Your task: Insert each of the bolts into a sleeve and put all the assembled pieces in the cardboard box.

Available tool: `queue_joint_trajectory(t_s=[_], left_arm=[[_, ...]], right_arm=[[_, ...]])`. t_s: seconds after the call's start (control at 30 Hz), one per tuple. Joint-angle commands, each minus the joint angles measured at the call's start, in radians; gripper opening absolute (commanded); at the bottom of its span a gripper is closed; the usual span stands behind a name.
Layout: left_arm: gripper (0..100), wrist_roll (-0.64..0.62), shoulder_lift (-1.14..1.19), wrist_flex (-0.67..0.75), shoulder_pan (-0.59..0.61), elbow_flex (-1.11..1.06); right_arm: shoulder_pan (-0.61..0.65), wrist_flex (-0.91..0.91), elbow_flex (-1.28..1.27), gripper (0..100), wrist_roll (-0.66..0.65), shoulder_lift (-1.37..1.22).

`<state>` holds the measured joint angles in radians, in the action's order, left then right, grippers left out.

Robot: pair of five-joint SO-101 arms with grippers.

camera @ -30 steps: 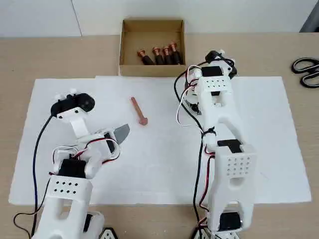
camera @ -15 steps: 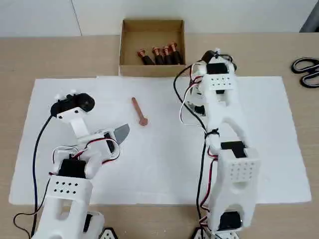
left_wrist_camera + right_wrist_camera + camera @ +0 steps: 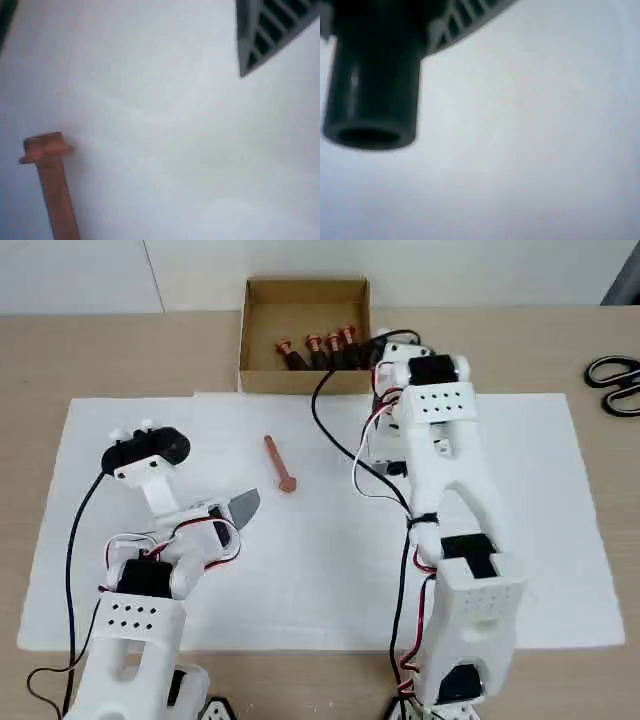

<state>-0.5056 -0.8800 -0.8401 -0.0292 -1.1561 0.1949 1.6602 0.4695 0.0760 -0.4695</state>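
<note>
Black sleeve (image 3: 372, 85) in fingers (image 3: 465, 20); white sheet (image 3: 535, 150) beneath.

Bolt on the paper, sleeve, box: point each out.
bolt (image 3: 278, 461): high view, middle of the shank.
sleeve (image 3: 372, 87): right wrist view, outer side wall.
box (image 3: 300, 322): high view, bare floor left of the pieces.

The sleeve (image 3: 372, 85) looks like smooth, glossy black plastic, and the bolt (image 3: 279, 462) like dull copper-toned metal. My arm shells (image 3: 470, 590) are matt white plastic; the sheet (image 3: 320, 580) is matt, paper-like white, the box (image 3: 290, 315) brown cardboard, the tabletop (image 3: 100, 350) wood-grain.
</note>
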Motion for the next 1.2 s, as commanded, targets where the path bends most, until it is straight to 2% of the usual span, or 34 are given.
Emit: queue_joint_trajectory(t_s=[0.0, 0.2, 0.33, 0.4, 0.77, 1.17], left_arm=[[29, 0.011, -0.011, 0.015, -0.005, 0.004], [29, 0.011, -0.011, 0.015, -0.005, 0.004], [29, 0.011, -0.011, 0.015, -0.005, 0.004], [29, 0.011, -0.011, 0.015, -0.005, 0.004], [29, 0.011, -0.011, 0.015, -0.005, 0.004], [29, 0.011, -0.011, 0.015, -0.005, 0.004]], right_arm=[[0.004, 0.005, 0.008, 0.4, -0.028, -0.035], [0.005, 0.005, 0.008, 0.9, -0.034, -0.124], [0.005, 0.012, 0.008, 13.1, -0.060, -0.137], [0.005, 0.013, 0.008, 16.1, -0.080, -0.136], [0.070, 0.005, 0.011, 16.1, -0.092, -0.139], [0.036, -0.048, 0.009, 16.0, -0.120, -0.153]])
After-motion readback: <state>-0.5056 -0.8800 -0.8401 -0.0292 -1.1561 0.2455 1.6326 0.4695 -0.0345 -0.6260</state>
